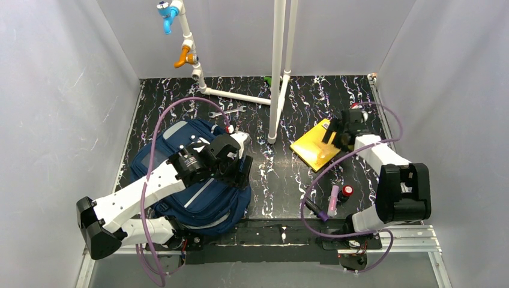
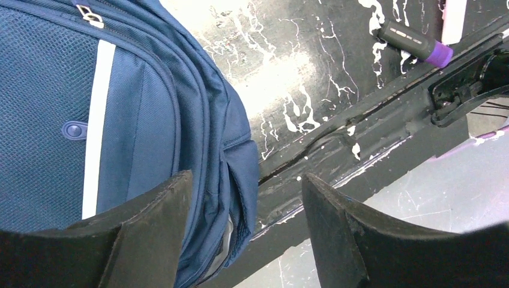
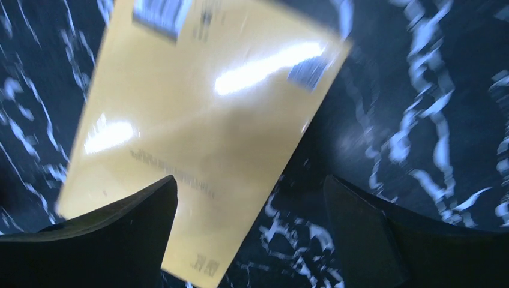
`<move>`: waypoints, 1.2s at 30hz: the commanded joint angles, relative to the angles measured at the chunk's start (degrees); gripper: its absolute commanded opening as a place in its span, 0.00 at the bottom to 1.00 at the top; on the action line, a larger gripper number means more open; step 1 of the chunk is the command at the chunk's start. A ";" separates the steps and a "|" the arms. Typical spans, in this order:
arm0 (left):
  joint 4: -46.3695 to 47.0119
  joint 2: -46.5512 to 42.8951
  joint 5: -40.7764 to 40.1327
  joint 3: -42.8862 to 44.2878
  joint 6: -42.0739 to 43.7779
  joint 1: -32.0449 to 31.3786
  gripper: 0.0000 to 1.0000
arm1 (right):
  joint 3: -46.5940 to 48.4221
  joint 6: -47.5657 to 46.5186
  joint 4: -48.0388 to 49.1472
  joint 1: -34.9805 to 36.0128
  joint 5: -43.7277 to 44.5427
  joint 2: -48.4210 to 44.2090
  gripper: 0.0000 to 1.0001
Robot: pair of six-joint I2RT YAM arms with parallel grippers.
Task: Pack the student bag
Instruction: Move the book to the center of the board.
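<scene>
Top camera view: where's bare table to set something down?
Widest bare patch: the black marbled tabletop between the navy striped backpack and the flat yellow book, near side of the white pipe post. Crowded near right: pink tube, small red-capped item, purple-capped black marker.

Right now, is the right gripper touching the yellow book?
Cannot tell. In the right wrist view the open right gripper hangs over the yellow book, one finger overlapping its edge, but blur hides any contact or gap.

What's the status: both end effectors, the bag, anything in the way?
Left end effector open over edge of navy blue striped fabric backpack, empty. Right end effector open above yellow glossy book. No obstruction seen.
</scene>
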 commanded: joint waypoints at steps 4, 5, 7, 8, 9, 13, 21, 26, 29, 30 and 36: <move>3.25 -4.37 3.58 -0.33 -0.67 0.10 0.67 | 15.31 -5.65 9.39 -11.12 -5.87 10.75 0.98; 4.51 -5.07 5.83 -1.01 -1.04 0.14 0.68 | 17.53 -6.02 9.88 -11.52 -7.87 13.80 0.98; 7.00 -6.49 8.14 -2.23 -1.97 0.14 0.69 | 23.83 -7.50 8.40 -11.89 -10.71 20.08 0.98; 7.86 -6.98 8.90 -2.67 -2.34 0.02 0.72 | 26.11 -8.03 7.10 -11.89 -11.81 22.70 0.98; 8.50 -7.50 9.24 -3.20 -2.57 -0.02 0.73 | 27.76 -8.28 6.00 -12.04 -12.54 25.14 0.98; 10.70 -8.23 8.63 -4.49 -2.71 -0.21 0.73 | 28.19 -6.66 3.94 -12.12 -22.69 29.63 0.96; 20.56 2.46 4.84 -2.52 -7.03 -2.05 0.70 | 8.68 -2.13 8.21 -9.98 -32.37 16.88 0.83; 27.04 14.59 4.62 0.92 -14.07 -3.11 0.70 | 0.55 0.09 8.96 -7.81 -36.43 9.32 0.82; 29.97 20.08 2.94 1.62 -16.82 -3.08 0.72 | 0.49 -1.09 6.52 -7.77 -36.27 6.72 0.82; 30.49 21.66 2.93 1.69 -17.90 -2.66 0.73 | 0.62 -1.74 5.21 -7.79 -35.29 5.98 0.82; 36.17 30.31 12.96 1.21 -26.88 2.96 0.75 | -3.79 -1.55 7.07 -7.80 -34.80 2.17 0.79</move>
